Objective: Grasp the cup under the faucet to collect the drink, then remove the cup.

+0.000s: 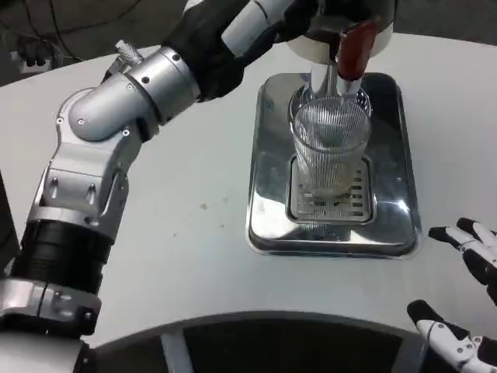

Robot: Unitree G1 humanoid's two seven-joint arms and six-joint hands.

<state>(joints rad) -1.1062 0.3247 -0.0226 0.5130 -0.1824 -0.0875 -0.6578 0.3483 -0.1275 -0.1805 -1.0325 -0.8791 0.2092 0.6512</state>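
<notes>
Ribbed glass cup (329,148) stands upright on drip tray (268,155), under red faucet handle (356,45). Right hand (466,291), fingers spread and empty, sits nearer, lower right of tray. Left hand up by dispenser, grip unclear.

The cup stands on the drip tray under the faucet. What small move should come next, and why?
Probably bring the left robot hand over the faucet to work its handle. The cup stands upright on the tray below the red faucet handle, held by nothing, while the right robot hand waits open beside the tray.
</notes>
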